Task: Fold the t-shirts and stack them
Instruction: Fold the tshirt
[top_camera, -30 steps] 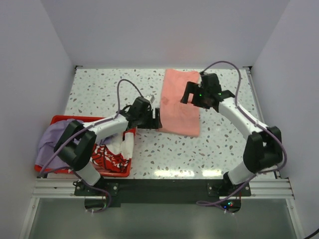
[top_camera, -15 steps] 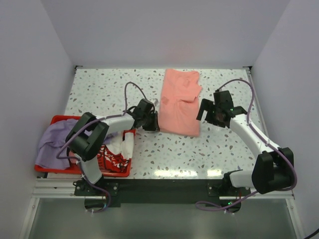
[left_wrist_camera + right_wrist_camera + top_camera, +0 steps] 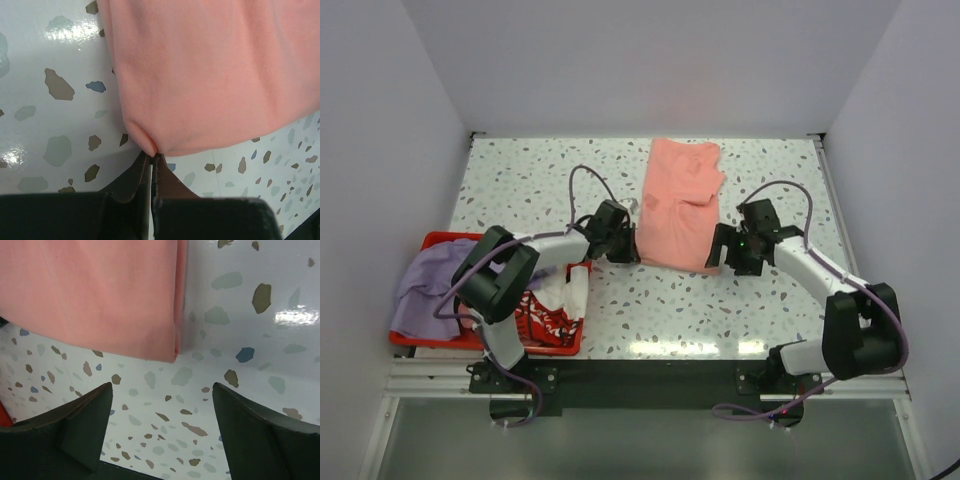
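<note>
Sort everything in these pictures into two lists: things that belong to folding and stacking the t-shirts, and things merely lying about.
Belongs to the job: salmon-pink t-shirt, pinched at a corner by the left gripper; lavender t-shirt; white t-shirt with red print.
Just there: red crate; speckled table.

The salmon-pink shirt (image 3: 680, 205) is shown plain, the lavender shirt (image 3: 420, 290) likewise, the white shirt (image 3: 563, 292) printed in red; crate (image 3: 455, 238) red; table (image 3: 520, 180) white, speckled grey, brown and blue.
</note>
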Motion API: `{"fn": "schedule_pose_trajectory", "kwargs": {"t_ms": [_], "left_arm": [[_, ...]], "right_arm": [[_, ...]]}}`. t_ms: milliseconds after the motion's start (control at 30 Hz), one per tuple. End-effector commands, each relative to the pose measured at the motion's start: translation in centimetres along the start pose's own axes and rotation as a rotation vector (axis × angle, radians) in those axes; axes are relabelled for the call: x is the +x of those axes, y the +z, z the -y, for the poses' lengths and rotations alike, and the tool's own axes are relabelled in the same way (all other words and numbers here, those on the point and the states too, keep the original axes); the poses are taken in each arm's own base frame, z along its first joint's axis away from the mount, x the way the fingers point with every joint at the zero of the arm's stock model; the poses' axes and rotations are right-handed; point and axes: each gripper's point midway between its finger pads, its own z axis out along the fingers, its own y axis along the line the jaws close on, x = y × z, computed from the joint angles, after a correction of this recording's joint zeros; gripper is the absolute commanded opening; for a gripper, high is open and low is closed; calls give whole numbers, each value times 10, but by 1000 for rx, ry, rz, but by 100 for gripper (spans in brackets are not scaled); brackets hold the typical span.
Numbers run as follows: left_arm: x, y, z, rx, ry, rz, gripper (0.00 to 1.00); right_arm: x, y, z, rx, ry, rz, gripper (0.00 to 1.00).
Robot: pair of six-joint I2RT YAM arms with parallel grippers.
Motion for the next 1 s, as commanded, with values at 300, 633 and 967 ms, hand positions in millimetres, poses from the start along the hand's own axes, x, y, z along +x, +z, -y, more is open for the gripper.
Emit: {"fn": "schedule_pose_trajectory", "kwargs": {"t_ms": [300,633,967], "left_arm": [[4,-5,2,25,11,19,0],[17,-11,4,31,-10,8,0],[69,-29,10,-42,9,-30,0]], "right_arm": [[-3,43,-5,-46,16,-53,46],[24,49,-6,-90,33,-135,0],[77,15,13,-59,32,-227,0]]}}
